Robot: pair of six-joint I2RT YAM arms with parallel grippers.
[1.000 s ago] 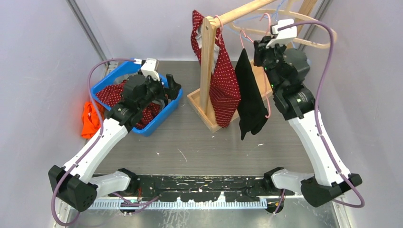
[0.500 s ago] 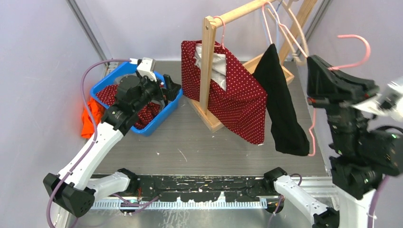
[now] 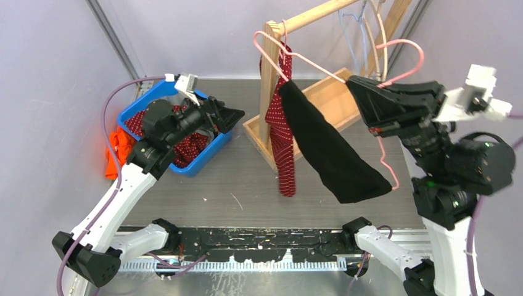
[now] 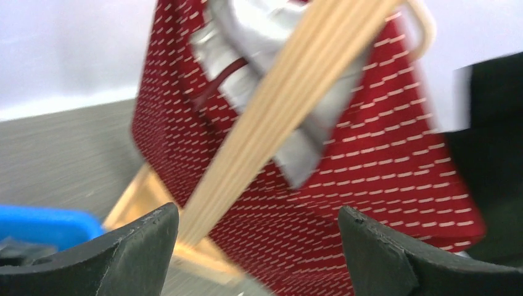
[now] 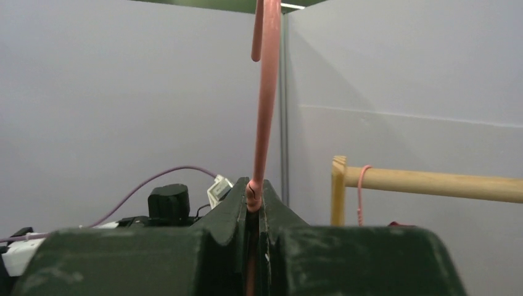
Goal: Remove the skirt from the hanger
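A black skirt [image 3: 327, 154] hangs from a pink wire hanger [image 3: 404, 43] that is off the wooden rail [image 3: 308, 18]. My right gripper [image 3: 356, 87] is shut on the hanger's wire, which also shows in the right wrist view [image 5: 262, 123] between its closed fingers [image 5: 234, 213]. The hanger is tilted, with its far end near the rack post [image 3: 267, 80]. My left gripper [image 3: 237, 114] is open and empty over the basket's right edge, pointing at the rack. Its wrist view shows the post [image 4: 277, 111], a red dotted skirt [image 4: 370, 185] and the black skirt [image 4: 493, 154] at the right edge.
A red dotted skirt [image 3: 280, 135] hangs on the rack from another pink hanger. More wire hangers [image 3: 364, 24] hang at the rail's far end. A blue basket [image 3: 139, 108] with red dotted cloth stands at the left, orange cloth [image 3: 114, 154] beside it. The rack base [image 3: 327, 98] lies centre back.
My right arm lifted the pink hanger with the black skirt off the rail, swung right, then tilted it back toward the post. My left gripper moved slightly right toward the rack.
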